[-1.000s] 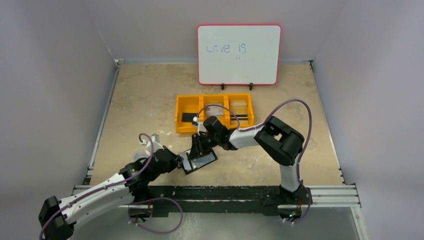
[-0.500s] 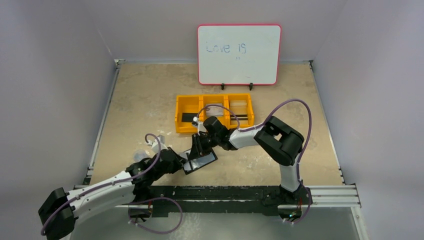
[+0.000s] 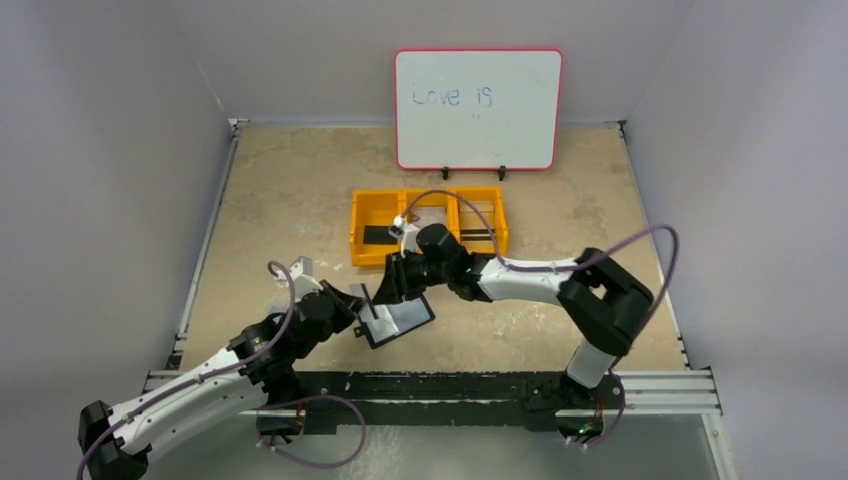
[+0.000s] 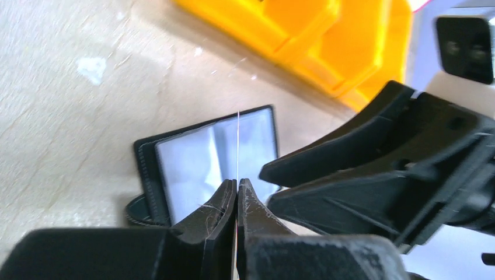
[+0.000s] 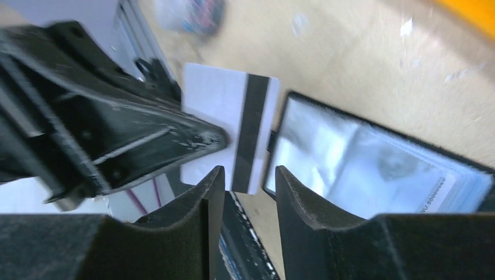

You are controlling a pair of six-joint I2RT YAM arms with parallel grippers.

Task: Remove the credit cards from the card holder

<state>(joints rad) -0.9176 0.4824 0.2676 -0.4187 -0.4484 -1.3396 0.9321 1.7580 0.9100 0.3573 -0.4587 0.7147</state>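
The black card holder (image 3: 405, 322) lies open on the table, its pale clear pockets (image 4: 187, 163) facing up; a further card shows in a pocket (image 5: 435, 189). My left gripper (image 3: 352, 305) is shut on a whitish credit card (image 5: 225, 111) with a dark stripe. It holds the card on edge by the holder's left side, so the left wrist view shows only a thin line (image 4: 238, 140). My right gripper (image 3: 385, 288) is open just above the holder's left part, with nothing between its fingers (image 5: 303, 192).
A yellow three-compartment tray (image 3: 370, 215) stands just behind the grippers, with a flat black rectangle (image 3: 377, 236) in its left bin and cards in the other two. A whiteboard (image 3: 478, 108) stands at the back. The table's front rail (image 3: 450, 385) runs close below the holder.
The left gripper has drawn the striped card out at the holder's left side. The right gripper has come up off the holder and opened wider, and its elbow has swung right.
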